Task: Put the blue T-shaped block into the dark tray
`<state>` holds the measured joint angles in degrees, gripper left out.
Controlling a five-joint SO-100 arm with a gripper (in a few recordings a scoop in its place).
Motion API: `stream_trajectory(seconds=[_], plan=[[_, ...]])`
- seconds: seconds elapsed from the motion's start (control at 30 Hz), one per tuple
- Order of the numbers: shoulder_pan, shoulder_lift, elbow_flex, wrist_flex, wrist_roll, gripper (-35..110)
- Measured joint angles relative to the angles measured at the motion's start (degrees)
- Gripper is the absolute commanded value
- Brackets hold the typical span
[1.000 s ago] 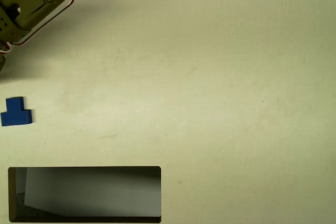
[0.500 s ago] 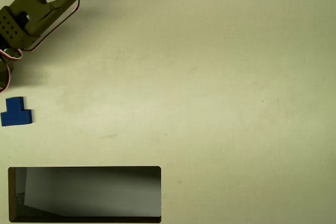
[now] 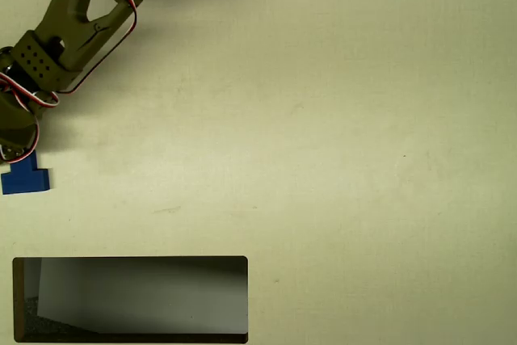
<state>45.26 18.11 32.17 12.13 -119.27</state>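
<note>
At far left of the overhead view, olive-green end effector [image 3: 16,147] over the top edge of the small bright-blue T-shaped block [image 3: 26,178], jaw state impossible to tell, cut off by the frame edge. Block flat on the pale cream tabletop [image 3: 339,143], outside and well above the wide dark-rimmed rectangular tray [image 3: 129,261] at lower left. Olive arm with red and white wires [image 3: 89,6] slanting up to the right.

Bright, even light; soft shadows
</note>
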Motion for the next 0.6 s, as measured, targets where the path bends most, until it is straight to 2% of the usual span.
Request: stream_trajectory(seconds=[0.23,0.6], plan=[[-2.02,-1.93,-0.18,-3.96,0.18,0],[-11.78,-4.66,-0.35,-9.49,3.87,0]])
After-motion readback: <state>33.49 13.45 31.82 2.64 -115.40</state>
